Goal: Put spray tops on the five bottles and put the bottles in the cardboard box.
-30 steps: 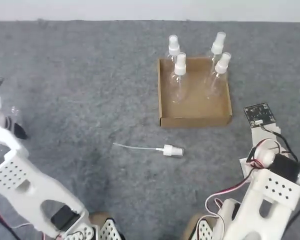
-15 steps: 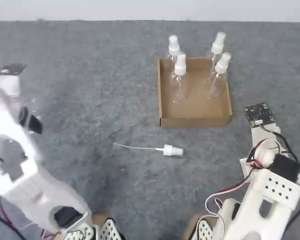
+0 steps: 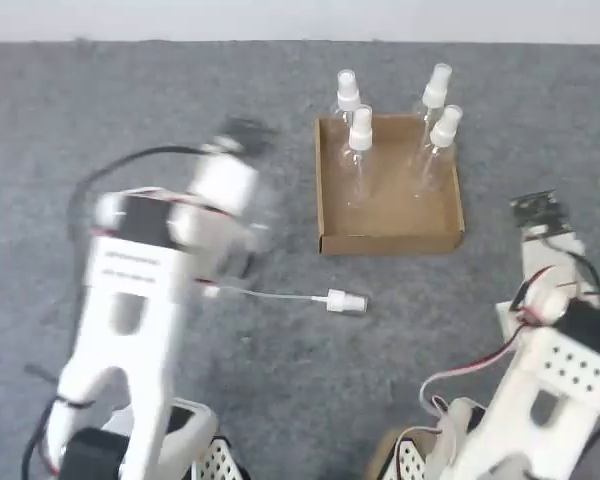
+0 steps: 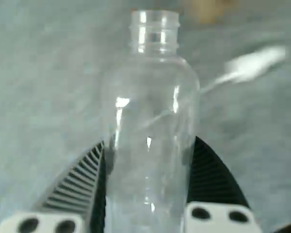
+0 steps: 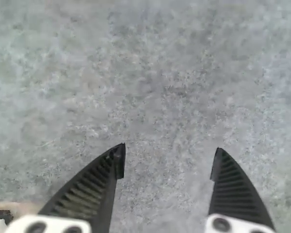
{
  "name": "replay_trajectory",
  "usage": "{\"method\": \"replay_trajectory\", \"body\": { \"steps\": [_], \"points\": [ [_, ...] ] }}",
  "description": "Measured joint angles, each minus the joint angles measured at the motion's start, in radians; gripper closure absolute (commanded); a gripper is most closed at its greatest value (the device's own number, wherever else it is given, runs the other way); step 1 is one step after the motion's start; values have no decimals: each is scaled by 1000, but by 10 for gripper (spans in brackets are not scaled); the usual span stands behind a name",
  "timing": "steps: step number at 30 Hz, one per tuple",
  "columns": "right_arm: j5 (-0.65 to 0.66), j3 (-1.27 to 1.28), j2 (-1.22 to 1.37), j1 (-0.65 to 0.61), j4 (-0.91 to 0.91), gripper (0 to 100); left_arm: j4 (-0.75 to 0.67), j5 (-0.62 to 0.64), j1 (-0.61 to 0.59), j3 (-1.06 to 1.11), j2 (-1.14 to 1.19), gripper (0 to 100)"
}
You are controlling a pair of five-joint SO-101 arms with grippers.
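While grey carpet (image 3: 180, 100) runs back to a pale wall (image 3: 280, 18), the left gripper (image 4: 150, 144) clamps a clear uncapped plastic bottle (image 4: 150, 92); the right gripper (image 5: 169, 148) is partly open.

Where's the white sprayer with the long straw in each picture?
High view: spray top lies on the grey carpet in front of the cardboard box.
Left wrist view: blurry white shape behind the held bottle.
Right wrist view: carpet under the open end effector.
Shared landmark: the carpet.

High view overlooks table (image 3: 130, 90); 2 close wrist views; left shares spray top (image 3: 346, 301).
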Motion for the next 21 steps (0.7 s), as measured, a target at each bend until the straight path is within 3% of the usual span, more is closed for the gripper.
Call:
{"method": "replay_trajectory", "body": {
  "steps": [4, 7, 15, 21],
  "points": [
    [0, -149, 150, 74, 0, 764, -5, 132, 296, -84, 68, 949],
    [0, -287, 276, 124, 0, 764, -28, 180, 440, -176, 192, 949],
    [43, -582, 586, 247, 0, 764, -167, 249, 667, -470, 617, 949],
    [51, -726, 730, 318, 0, 764, -265, 353, 752, -712, 931, 945]
  ]
}}
